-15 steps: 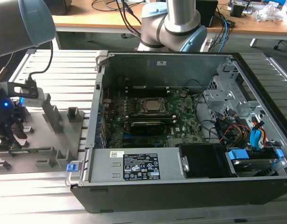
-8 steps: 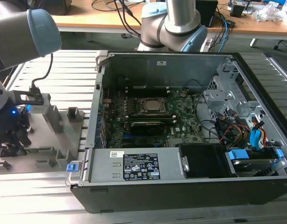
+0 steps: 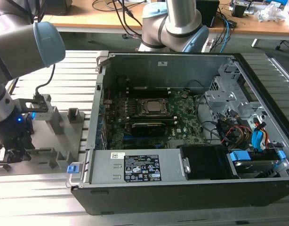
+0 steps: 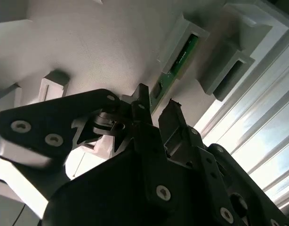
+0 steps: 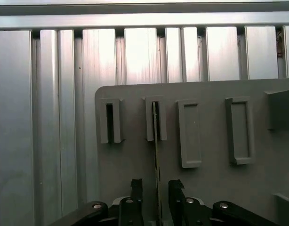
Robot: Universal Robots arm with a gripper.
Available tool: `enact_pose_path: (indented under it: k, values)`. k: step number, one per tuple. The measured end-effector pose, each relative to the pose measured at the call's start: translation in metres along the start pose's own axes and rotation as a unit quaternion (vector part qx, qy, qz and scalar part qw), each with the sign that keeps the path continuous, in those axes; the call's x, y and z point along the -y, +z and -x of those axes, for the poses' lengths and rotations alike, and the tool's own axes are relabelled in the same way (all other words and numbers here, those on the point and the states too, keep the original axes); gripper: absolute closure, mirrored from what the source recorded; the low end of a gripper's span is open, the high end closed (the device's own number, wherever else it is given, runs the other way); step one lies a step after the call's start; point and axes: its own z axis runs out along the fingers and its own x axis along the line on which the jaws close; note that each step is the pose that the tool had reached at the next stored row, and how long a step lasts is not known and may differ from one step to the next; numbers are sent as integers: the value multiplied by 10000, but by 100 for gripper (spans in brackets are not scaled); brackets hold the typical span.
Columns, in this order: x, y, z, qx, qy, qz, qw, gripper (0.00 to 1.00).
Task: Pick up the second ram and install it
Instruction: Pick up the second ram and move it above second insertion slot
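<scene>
Jaws apart, straddling ram (image 5: pixel 156 136), one on each side, not touching it. Ram stands on edge in holder (image 5: pixel 210 193) slot. In exterior view, holder sits at 9 o'clock of PC case (image 3: pixel 182 197).

Arm (image 3: pixel 22 42) is the usual smooth silver-grey tubing with pale blue caps on the joints, plus a thin black cable (image 3: pixel 50 75) running by the wrist. Gripper (image 4: pixel 156 101) is all matte black: angular plates and links dotted with shiny round-head screws (image 4: pixel 21 125), two slim fingers (image 4: pixel 172 115) at the tip.
</scene>
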Motion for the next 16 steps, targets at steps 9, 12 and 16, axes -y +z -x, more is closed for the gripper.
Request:
enact_pose_path:
  k: [9,12,16]
  values:
    - [0,0,0,20,-1,1,10000,86]
    - [0,0,0,26,-1,1,10000,86]
    - [0,0,-1,11,-325,8,9995,86]
